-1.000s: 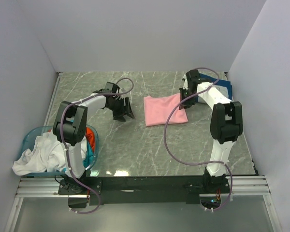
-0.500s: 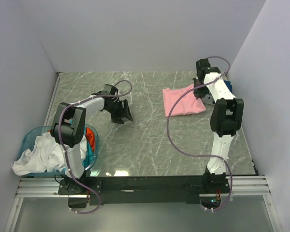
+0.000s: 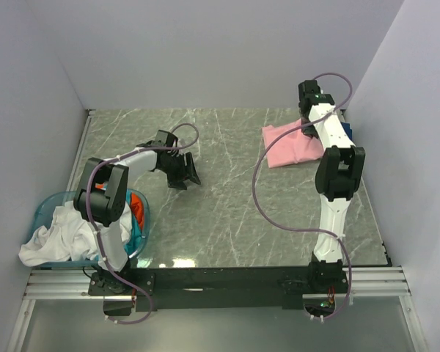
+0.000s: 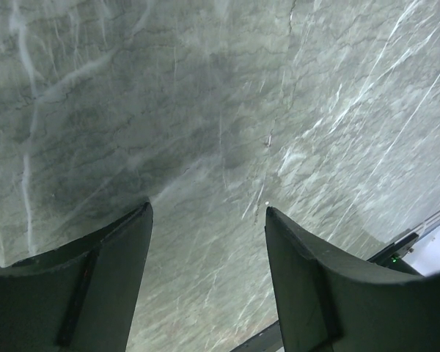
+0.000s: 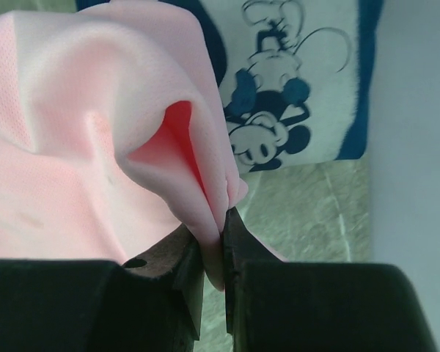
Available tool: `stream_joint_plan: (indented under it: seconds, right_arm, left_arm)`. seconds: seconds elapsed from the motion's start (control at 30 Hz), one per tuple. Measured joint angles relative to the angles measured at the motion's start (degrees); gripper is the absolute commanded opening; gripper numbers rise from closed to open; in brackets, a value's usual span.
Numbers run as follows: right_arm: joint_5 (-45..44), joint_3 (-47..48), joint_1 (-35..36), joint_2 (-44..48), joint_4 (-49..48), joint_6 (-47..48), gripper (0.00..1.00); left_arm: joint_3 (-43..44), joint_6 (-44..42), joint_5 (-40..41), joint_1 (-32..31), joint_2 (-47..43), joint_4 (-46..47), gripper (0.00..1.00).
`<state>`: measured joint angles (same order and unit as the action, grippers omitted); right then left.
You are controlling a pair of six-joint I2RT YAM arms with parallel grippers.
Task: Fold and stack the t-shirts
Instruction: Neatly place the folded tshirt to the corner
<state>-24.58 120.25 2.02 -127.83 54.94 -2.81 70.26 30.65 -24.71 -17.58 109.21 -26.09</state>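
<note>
Lower left: white tees (image 3: 59,236) heaped in basket (image 3: 41,213). Mid-left: left fingers (image 4: 88,264) spread over bare worktop (image 3: 227,220), holding nothing. Upper right: right fingers (image 5: 251,282) pinch one edge of pink tee (image 5: 73,132) above navy tee (image 5: 293,88). Risk: single-edge grip lets fold sag open, landing askew.

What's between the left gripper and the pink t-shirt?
Bare marble table lies between the left gripper and the pink t-shirt in the top view; only the right arm's purple cable loops over it near the shirt.
</note>
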Motion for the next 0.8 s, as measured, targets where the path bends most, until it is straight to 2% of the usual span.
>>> stream_joint_plan:
  seconds: [0.27,0.8]
  right_arm:
    - [0.35,5.70,-2.54,-0.04,-0.09,0.81,0.00]
    - [8.50,8.46,-10.49,0.33,0.35,0.83,0.00]
  left_arm:
    - [-1.75,2.01,-0.04,0.07,-0.76,2.40,0.69]
    - [-3.06,3.39,0.02,0.13,-1.51,4.07,0.69]
